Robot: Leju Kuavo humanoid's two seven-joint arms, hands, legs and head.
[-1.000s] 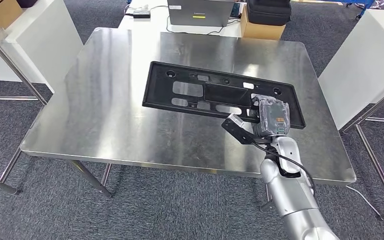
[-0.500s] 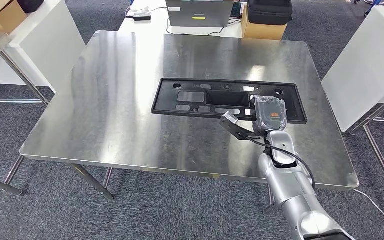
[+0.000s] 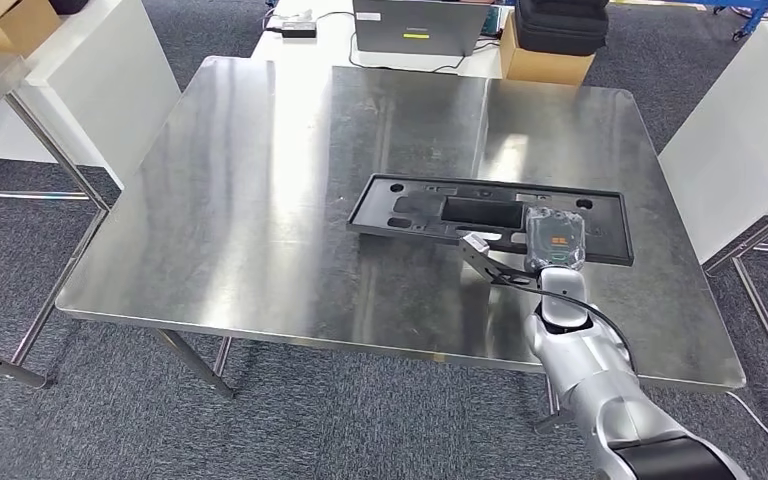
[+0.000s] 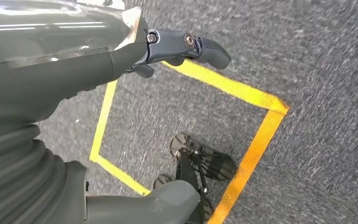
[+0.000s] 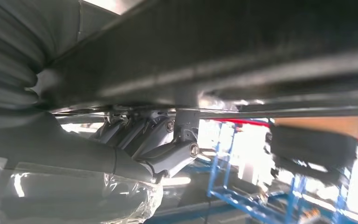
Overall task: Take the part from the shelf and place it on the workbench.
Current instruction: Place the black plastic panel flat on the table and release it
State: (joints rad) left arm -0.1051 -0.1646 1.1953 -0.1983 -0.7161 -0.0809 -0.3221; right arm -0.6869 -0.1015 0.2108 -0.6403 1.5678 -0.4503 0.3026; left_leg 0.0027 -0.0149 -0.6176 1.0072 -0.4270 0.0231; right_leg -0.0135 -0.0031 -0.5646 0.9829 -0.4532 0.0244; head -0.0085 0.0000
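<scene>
The black part (image 3: 487, 215), a long flat plastic panel with cut-outs and a sunken rectangular pocket, lay low over the steel tabletop (image 3: 290, 190); whether it rested fully on the metal or was held just clear could not be told. Its right end sat under the right hand (image 3: 554, 240), and the rest of it stretched away to that hand's left, across the middle of the tabletop. The right hand grasped the part at its near edge close to that right end: in the right wrist view the fingers (image 5: 168, 149) curled down over the top of the part (image 5: 242, 51) while the grey cover lay above it. A cable ran from the hand back along the silver right arm (image 3: 585, 370), which reached in over the tabletop's near edge.

The left hand (image 4: 135, 56) hung beside the body over grey carpet marked with yellow tape (image 4: 256, 135); its dark fingers (image 4: 191, 46) were apart from the thumb and held nothing.

Beyond the hand, past the tabletop's far edge, a laptop (image 3: 415, 25), a cardboard box (image 3: 550, 62) and a black bag (image 3: 560, 25) stood on a white table.
</scene>
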